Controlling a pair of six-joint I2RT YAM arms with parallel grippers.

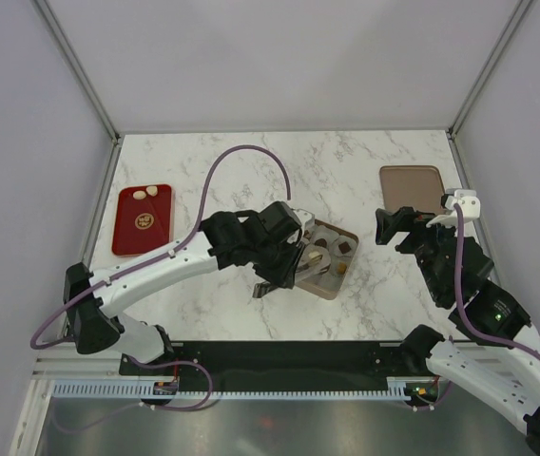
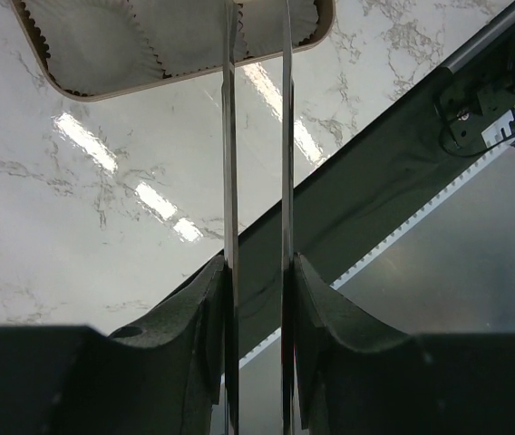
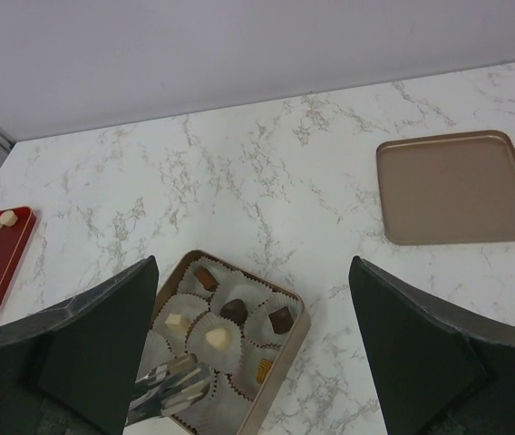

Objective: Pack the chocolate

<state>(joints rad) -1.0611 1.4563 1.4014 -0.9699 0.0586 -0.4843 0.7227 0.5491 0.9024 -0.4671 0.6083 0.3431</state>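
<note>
This looks like a robotics lab test cell: plain white panels [image 1: 279, 57] on aluminium posts [image 1: 75, 66] box in a marble-patterned tabletop [image 1: 279, 171], the left arm [image 1: 156, 271] and right arm [image 1: 484, 328] bolted to a black base rail [image 1: 279, 356] beside a slotted cable duct [image 1: 251, 391].

Top camera looks down from 6 o'clock; left wrist sits close over the box [image 2: 176, 83] rim; right wrist, farther off at 3 o'clock, shares that box

Marble worktop [image 1: 346, 161]: red tray [image 1: 137, 242] at left, tan box [image 3: 286, 367] of white paper cups [image 2: 94, 41] at centre, metal tongs [image 3: 171, 385] over it, flat tan lid [image 3: 457, 186] far right.
</note>
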